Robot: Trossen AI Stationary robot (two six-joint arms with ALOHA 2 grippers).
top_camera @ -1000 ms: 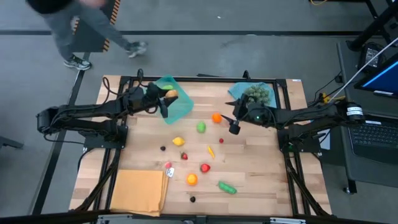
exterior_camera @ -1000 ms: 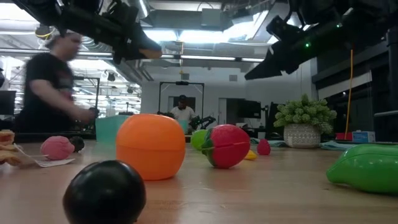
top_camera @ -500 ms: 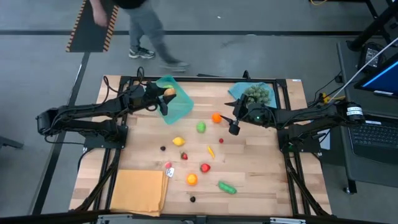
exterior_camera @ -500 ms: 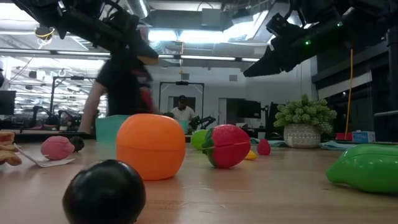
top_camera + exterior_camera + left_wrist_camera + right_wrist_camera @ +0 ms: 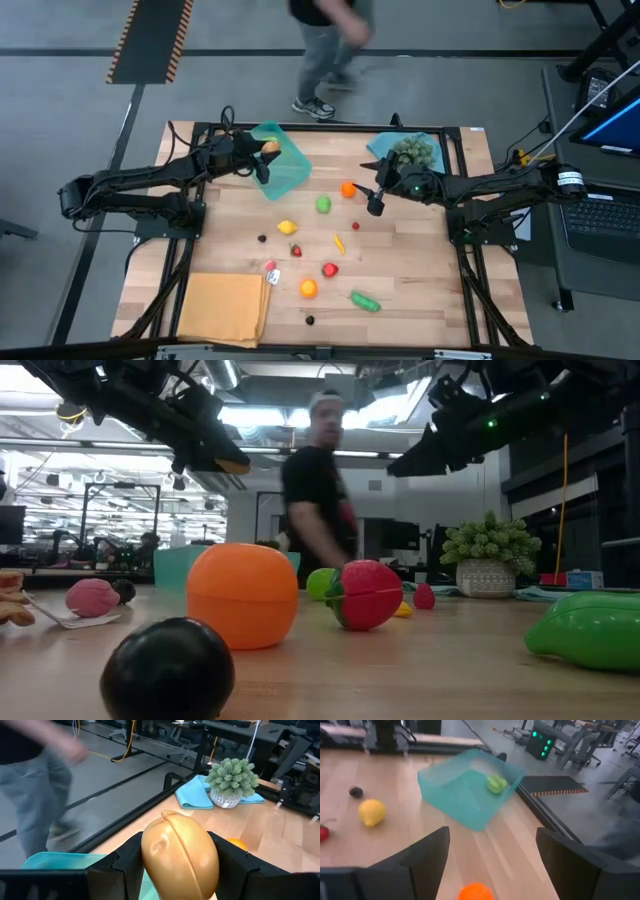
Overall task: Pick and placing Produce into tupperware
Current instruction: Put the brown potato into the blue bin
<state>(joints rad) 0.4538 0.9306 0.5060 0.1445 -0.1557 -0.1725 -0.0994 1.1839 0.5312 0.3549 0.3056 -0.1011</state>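
Above the tray (image 5: 283, 165), left gripper (image 5: 262, 160) clamped on a tan fruit (image 5: 180, 856), poised for release inside; right gripper (image 5: 375, 205) spread empty near the orange (image 5: 348, 188), ready to descend.

Translucent plastic tupperware (image 5: 285, 165) on matt wooden table (image 5: 420, 260).

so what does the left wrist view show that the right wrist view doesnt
Only the left wrist view: the left gripper shut on a tan peach-like fruit, the potted grey-green plant on a blue cloth, and a person's legs passing by.

Only the right wrist view: the right gripper open and empty, a lemon, and a green piece inside the tray.

Both: the teal tray and the wooden table.
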